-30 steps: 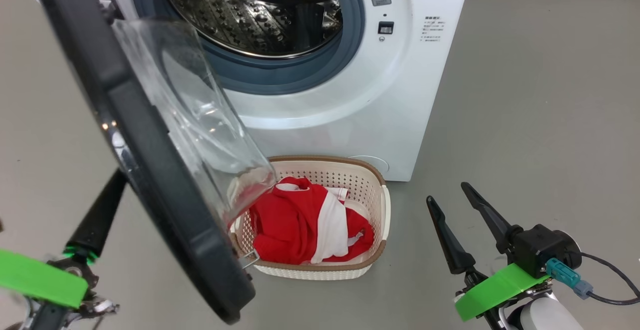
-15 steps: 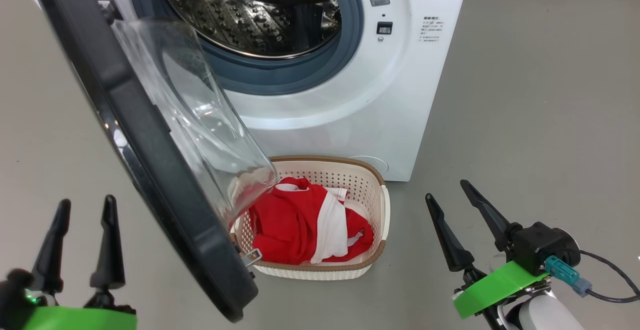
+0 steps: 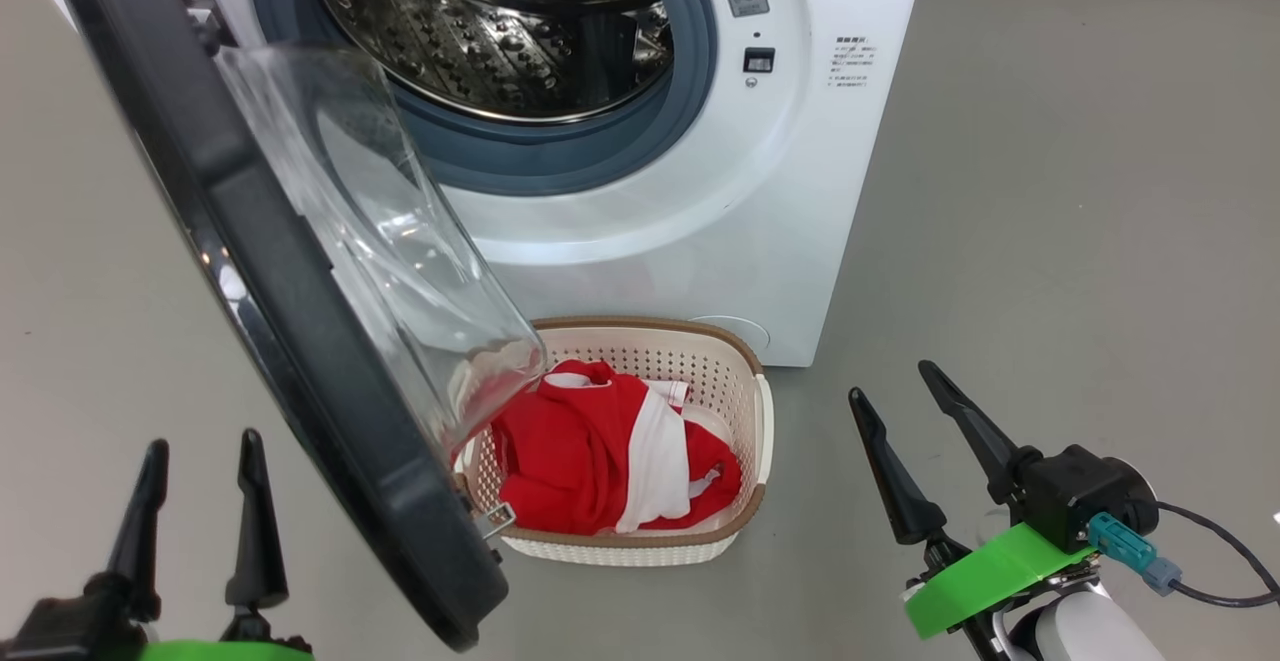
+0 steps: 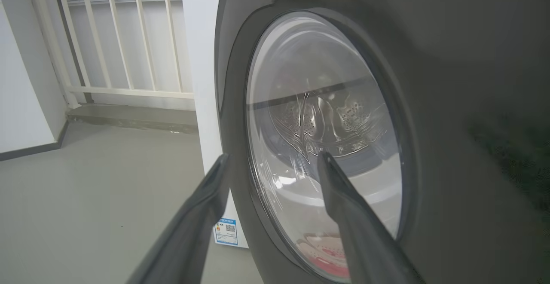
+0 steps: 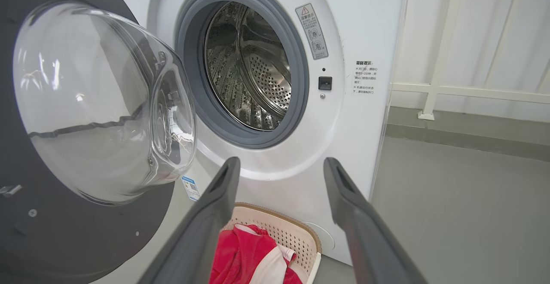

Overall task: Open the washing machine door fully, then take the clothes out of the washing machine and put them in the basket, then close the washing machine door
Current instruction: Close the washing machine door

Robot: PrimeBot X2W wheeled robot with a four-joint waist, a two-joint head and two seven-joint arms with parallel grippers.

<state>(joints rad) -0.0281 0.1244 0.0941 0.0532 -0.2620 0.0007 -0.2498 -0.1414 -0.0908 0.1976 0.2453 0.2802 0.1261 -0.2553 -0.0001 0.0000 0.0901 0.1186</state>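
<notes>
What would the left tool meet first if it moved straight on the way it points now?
Most likely the door: in the left wrist view the left tool points at the near edge of its window. How far off the door is remains unclear.

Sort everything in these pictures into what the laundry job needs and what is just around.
Part of the job:
washing machine; its open door; basket; red clothes lying in it; left gripper and right gripper, both open and empty.

Just around:
white railing; grey floor; blue sticker low on the machine's side.
</notes>
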